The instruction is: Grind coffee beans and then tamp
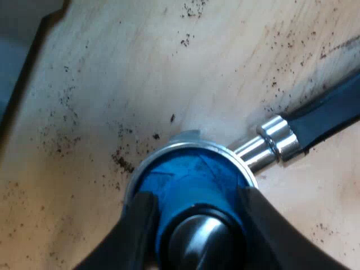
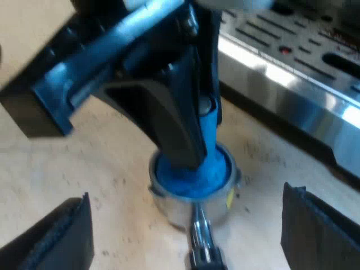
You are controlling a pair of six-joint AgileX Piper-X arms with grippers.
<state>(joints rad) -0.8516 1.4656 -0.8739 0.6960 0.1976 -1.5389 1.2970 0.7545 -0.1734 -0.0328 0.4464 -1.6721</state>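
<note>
Speckled tabletop (image 1: 112, 84); left hand (image 1: 195, 199) grips tamper (image 1: 185, 174) filling holder (image 1: 275, 140); right hand (image 2: 188, 222) gapes empty.

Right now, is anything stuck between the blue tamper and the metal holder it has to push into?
No, nothing visible. The blue tamper already sits inside the rim of the metal holder, gripped by the left tool. Only loose coffee specks lie on the table around it.

Left gripper (image 1: 197, 207) clamps blue tamper (image 1: 181, 175) seated in the metal holder (image 1: 269, 144).
</note>
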